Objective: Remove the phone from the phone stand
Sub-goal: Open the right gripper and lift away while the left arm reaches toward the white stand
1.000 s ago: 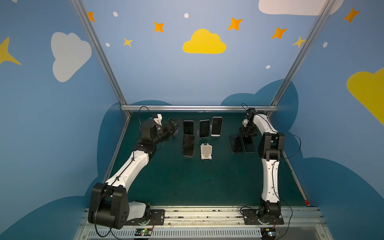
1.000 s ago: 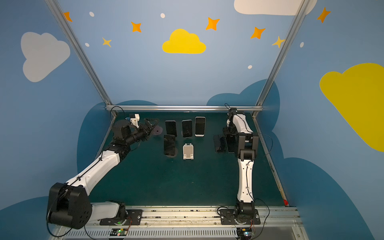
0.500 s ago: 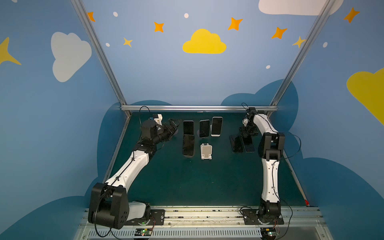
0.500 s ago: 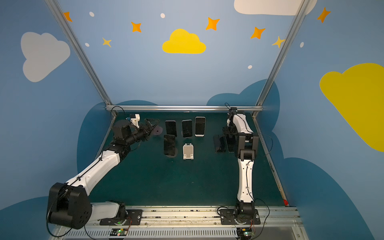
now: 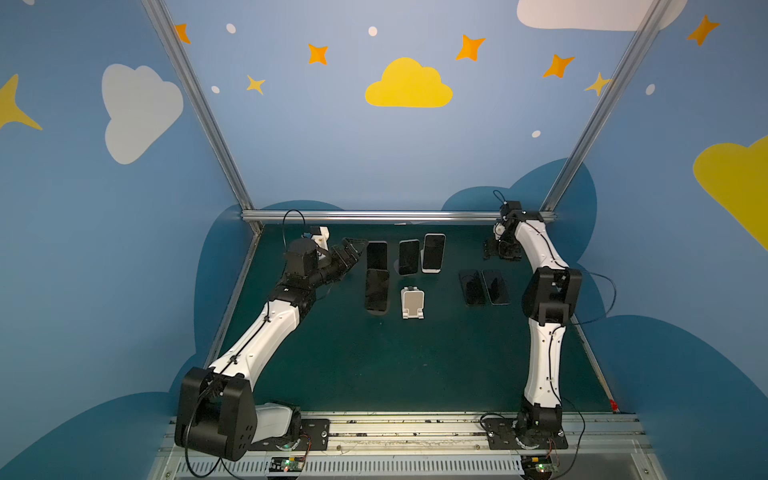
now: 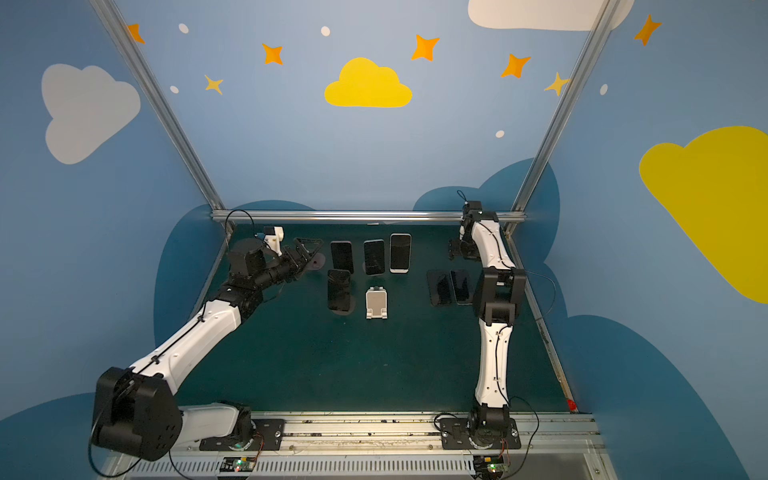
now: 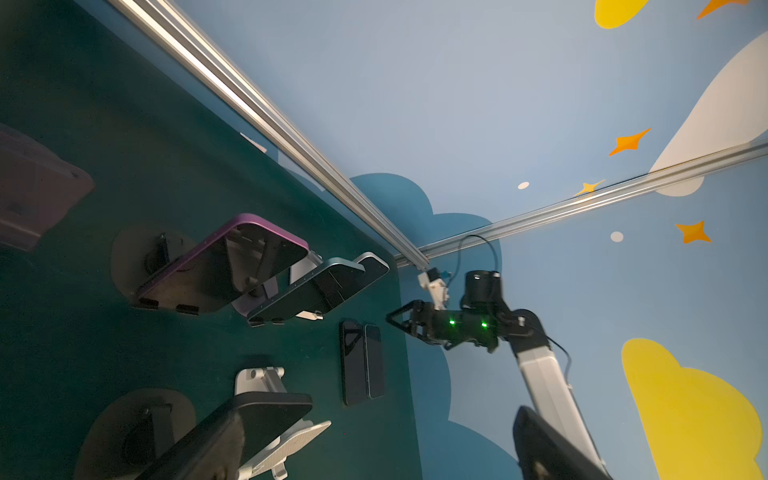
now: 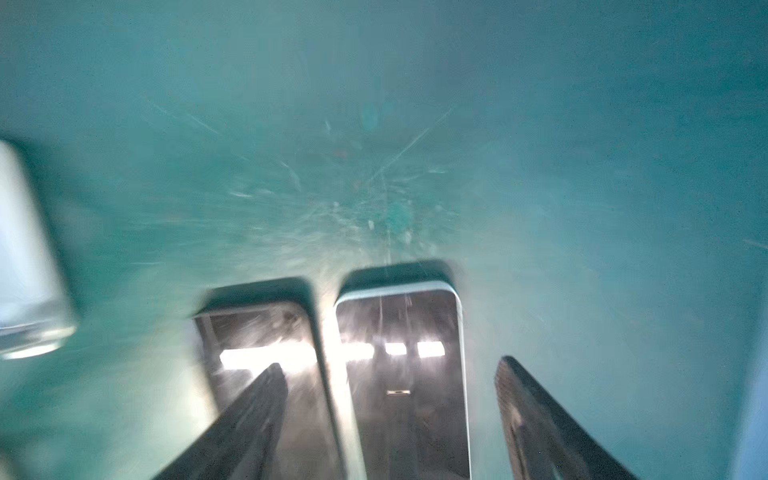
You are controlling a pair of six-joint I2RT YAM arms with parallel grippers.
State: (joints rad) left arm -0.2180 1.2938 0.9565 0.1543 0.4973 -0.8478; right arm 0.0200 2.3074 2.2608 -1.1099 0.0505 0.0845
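Note:
Several phones lean on stands at the back of the green table: a dark one [image 5: 377, 255], one beside it [image 5: 409, 257], a white-edged one [image 5: 433, 252] and a nearer black one [image 5: 377, 289]. A white phone stand [image 5: 412, 303] stands empty. Two phones [image 5: 471, 286] [image 5: 495, 286] lie flat side by side at the right. My right gripper [image 5: 500, 253] [image 8: 390, 363] hangs open over their far ends; its fingers straddle the right-hand phone [image 8: 399, 374] without touching it. My left gripper [image 5: 352, 250] [image 7: 378, 455] is open and empty, just left of the back row.
A purplish stand [image 6: 318, 262] sits on the table under the left gripper. The aluminium rail [image 5: 374, 216] and blue back wall close the far side, close behind the right gripper. The side frames [image 5: 232, 299] bound the table.
The right gripper's jaws have spread apart from shut, and the phone under them lies on the table. The left arm is almost where it was; the right gripper has drawn up and back.

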